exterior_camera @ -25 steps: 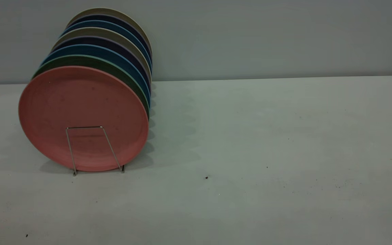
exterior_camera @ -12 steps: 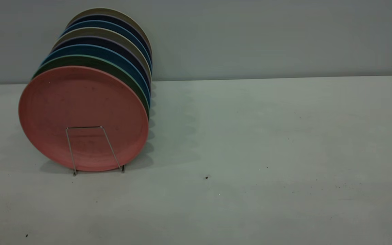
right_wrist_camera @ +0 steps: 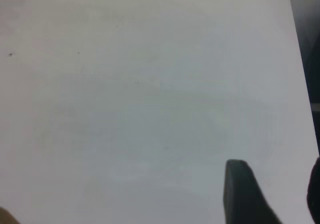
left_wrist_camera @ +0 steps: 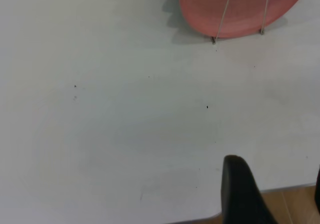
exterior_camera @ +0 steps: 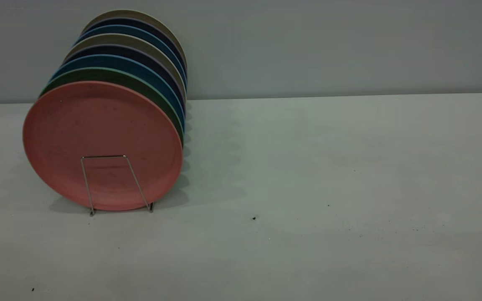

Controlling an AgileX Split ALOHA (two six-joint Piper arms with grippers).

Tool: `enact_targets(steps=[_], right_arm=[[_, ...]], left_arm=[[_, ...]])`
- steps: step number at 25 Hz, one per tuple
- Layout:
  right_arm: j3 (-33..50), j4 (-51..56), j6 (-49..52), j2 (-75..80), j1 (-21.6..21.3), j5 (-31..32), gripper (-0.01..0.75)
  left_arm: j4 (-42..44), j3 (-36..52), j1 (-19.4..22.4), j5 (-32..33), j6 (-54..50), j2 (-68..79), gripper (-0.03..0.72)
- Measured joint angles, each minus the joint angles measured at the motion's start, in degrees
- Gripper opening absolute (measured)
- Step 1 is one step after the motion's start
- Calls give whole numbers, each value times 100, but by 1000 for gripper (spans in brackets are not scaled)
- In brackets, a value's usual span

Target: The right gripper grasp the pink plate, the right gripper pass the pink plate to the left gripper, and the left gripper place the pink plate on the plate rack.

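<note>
- Pink plate (exterior_camera: 103, 144) is standing on edge in the front slot of the rack (exterior_camera: 115, 184), face toward the exterior camera, one wire loop crossing its lower part.
- It is leaning back onto the green plate (exterior_camera: 157, 94) behind it; blue, dark and beige plates are lining up further back.
- Judging from that, placement is looking done already; nothing is holding the plate.
- Left gripper (left_wrist_camera: 280, 194) is hanging over the bench (exterior_camera: 329, 167) near its front edge, well apart from the rack. One finger (left_wrist_camera: 240, 191) is showing in full, the other only as a sliver at the frame edge, a wide gap between them: spread, nothing in them.
- Right gripper (right_wrist_camera: 275, 194) is hanging over bare bench by the far right edge. Same picture there: one finger (right_wrist_camera: 242, 191) clear, the second just peeking in, spread and holding nothing.
- Neither arm is showing in the exterior view.
- Key relation: in the left wrist view the plate is lying ahead of the fingers, across open bench, its lower rim and the rack feet in sight. The right wrist view is showing no plate at all, so the left arm is looking like the nearer one.
- Plate has no long axis; its disc plane is running across the rack row, so any regrasp would be coming onto the top rim.
- Risk, as I judge it: nudging the front plate could be tipping it forward over the low loop.
</note>
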Motion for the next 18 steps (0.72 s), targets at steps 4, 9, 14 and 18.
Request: enact_targets(steps=[4, 9, 14, 18], right_arm=[[0, 0, 0, 0, 0, 0, 283], [0, 0, 0, 0, 0, 0, 236], [0, 0, 0, 0, 0, 0, 230], [0, 0, 0, 0, 0, 0, 230]], left_arm=[[0, 0, 0, 0, 0, 0, 391], [0, 0, 0, 0, 0, 0, 391], [0, 0, 0, 0, 0, 0, 391], [0, 0, 0, 0, 0, 0, 391]])
